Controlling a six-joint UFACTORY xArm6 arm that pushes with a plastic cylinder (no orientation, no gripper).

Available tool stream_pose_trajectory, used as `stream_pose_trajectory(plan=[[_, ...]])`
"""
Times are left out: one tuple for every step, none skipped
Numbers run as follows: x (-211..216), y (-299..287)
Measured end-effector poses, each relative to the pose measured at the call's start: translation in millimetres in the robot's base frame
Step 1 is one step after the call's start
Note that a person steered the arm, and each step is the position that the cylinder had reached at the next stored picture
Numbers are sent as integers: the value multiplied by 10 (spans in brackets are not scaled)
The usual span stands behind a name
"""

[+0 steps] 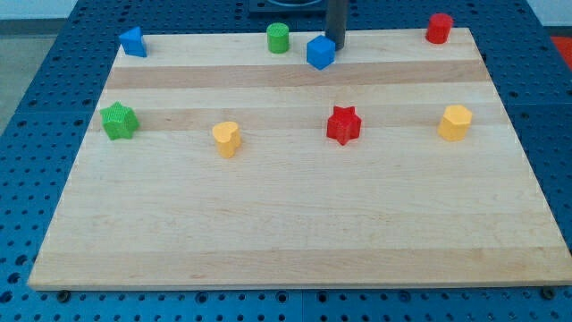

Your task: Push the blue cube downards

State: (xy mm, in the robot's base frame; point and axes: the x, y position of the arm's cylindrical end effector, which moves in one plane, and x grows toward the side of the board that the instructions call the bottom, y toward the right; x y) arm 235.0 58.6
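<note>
The tip — a bare rod, no jaws — is set against the blue cube near the board's top edge; bare wood is seen beneath, down to the red star.

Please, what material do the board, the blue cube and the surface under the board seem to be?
Board: light wood, probably, with visible grain and plank stripes, matte finish. Blue cube: likely plastic, uniform colour, slightly ridged sides, perhaps printed. My tip sits at its upper right. Blue surface: a perforated panel, material unclear.
</note>
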Motion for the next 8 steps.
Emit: stream_pose_trajectory(plan=[[131, -124], [131, -336], [222, -598], [379, -829], [617, -932], [841, -934], [1060, -934], [1287, -935]])
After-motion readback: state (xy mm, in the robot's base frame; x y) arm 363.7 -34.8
